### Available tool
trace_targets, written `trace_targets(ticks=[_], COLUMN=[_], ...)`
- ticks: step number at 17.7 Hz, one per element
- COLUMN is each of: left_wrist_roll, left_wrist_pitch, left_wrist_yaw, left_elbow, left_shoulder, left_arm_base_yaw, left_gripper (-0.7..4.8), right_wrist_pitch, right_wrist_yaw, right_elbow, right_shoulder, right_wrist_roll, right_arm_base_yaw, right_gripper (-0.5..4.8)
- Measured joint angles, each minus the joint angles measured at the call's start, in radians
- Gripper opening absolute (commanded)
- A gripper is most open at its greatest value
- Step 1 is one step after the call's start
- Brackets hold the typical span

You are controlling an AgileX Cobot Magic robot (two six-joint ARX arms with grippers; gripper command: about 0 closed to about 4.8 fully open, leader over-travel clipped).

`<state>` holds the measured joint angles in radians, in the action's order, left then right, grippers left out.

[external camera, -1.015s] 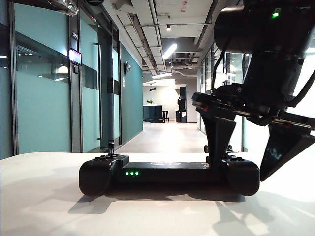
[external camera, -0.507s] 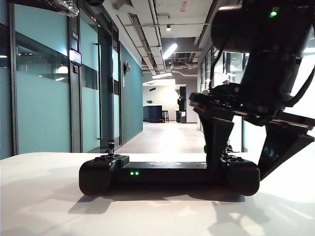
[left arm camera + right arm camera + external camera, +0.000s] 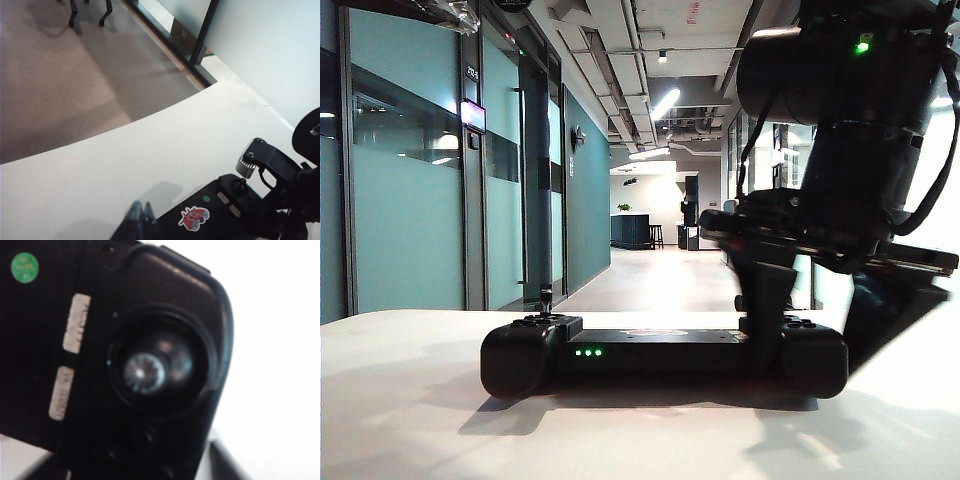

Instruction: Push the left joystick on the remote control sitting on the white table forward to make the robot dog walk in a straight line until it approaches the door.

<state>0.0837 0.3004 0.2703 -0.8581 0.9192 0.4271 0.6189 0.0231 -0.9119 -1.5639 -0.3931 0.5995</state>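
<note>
One thin left joystick point(image 3: 546, 298) stands upright at the exterior view's left end of the remote control point(image 3: 650, 352), mid white table point(image 3: 420, 400). R gripper point(image 3: 815, 345) straddles the opposite handle w/ jaws wide. L gripper point(image 3: 141, 220) hangs high above the table, tips nearly together.

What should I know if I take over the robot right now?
Left gripper: shut, above the white table near the remote control.
Right gripper: open, straddling the remote's right end in the exterior view, above a joystick.
Robot dog: only its legs show, on the hallway floor.
Done: right gripper in place.
Left: push the joystick forward and walk the dog to the door.
</note>
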Motion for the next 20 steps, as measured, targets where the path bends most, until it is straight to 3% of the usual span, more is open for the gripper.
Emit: trace_targets(ticks=[1, 4, 8, 14, 20], left_wrist_roll=[0.000, 0.000, 0.000, -0.010, -0.153], left_wrist_pitch=[0.000, 0.000, 0.001, 0.000, 0.004], left_wrist_yaw=[0.000, 0.000, 0.000, 0.176, 0.193], left_elbow=[0.000, 0.000, 0.000, 0.000, 0.000], left_shoulder=[0.000, 0.001, 0.002, 0.107, 0.285], left_arm_base_yaw=[0.000, 0.000, 0.000, 0.000, 0.000], left_gripper=[-0.06, -0.06, -0.06, -0.06, -0.06], right_wrist_pitch=[-0.002, 0.000, -0.003, -0.016, 0.001], right_wrist_yaw=[-0.005, -0.019, -0.018, -0.015, -0.014], right_elbow=[0.000, 0.000, 0.000, 0.000, -0.003], right_shoulder=[0.000, 0.001, 0.002, 0.002, 0.002], right_wrist_roll=[0.001, 0.008, -0.023, -0.149, -0.184], right_arm_base_yaw=[0.000, 0.000, 0.001, 0.000, 0.000], right_gripper=[2.85, 1.33, 0.56, 0.53, 0.53])
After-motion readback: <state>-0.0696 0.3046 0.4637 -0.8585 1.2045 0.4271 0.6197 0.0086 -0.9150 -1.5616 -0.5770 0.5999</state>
